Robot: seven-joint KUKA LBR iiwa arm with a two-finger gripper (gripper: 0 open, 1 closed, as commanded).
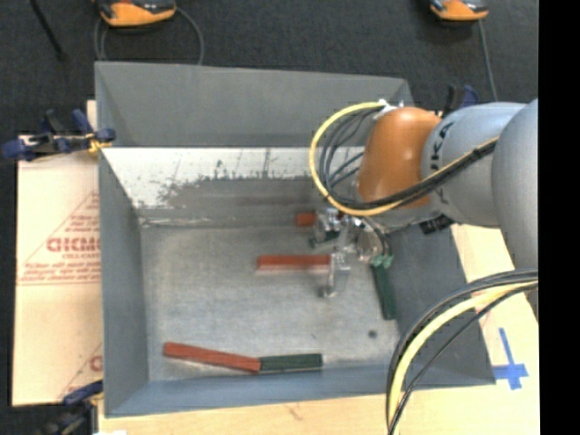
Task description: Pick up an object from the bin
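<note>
Camera view: gripper (pixel 333 265) low at right end of red bar (pixel 285 263) lying mid-bin (pixel 208 306), clenched or released cannot tell; bar looks to be on the floor, so lift judged outstanding.

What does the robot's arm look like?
It is a fat, rounded, silver-grey arm with black letters on it. Near its end sits a smooth orange cover. Yellow and black cables loop around that. At the tip is a small shiny metal gripper.
</note>
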